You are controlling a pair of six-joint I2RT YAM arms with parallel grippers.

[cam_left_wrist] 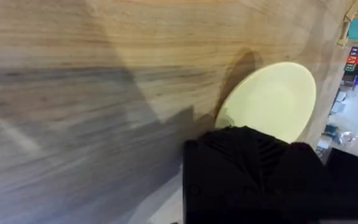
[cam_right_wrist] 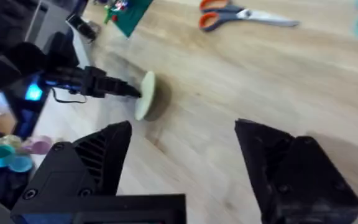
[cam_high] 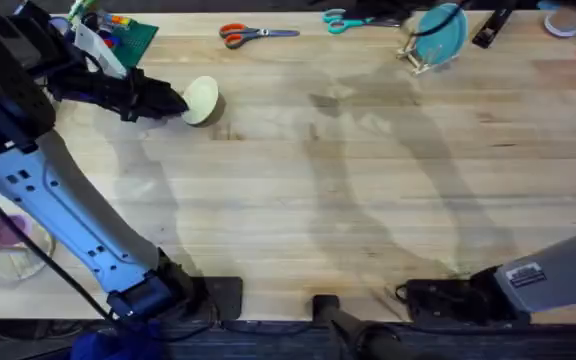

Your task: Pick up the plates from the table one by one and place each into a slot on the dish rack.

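The cream-yellow plate (cam_high: 204, 99) hangs on edge just above the table (cam_high: 298, 190) at the far left, with its shadow on the wood below it. My left gripper (cam_high: 178, 102) is shut on its rim. In the left wrist view, the plate (cam_left_wrist: 272, 99) sticks out past the black fingers (cam_left_wrist: 247, 155). The right wrist view shows the same plate (cam_right_wrist: 146, 93) held by the left gripper (cam_right_wrist: 128, 91). The teal plate (cam_high: 444, 33) stands upright in the dish rack (cam_high: 415, 60) at the far right. My right gripper (cam_right_wrist: 182, 134) is open and holds nothing, high above the table near the far edge.
Orange scissors (cam_high: 253, 35) and teal scissors (cam_high: 351, 18) lie along the far edge. A green baseplate (cam_high: 130, 35) with small blocks sits at the far left, behind the left arm. Clear and coloured bowls (cam_high: 3, 245) stand off the table's left side.
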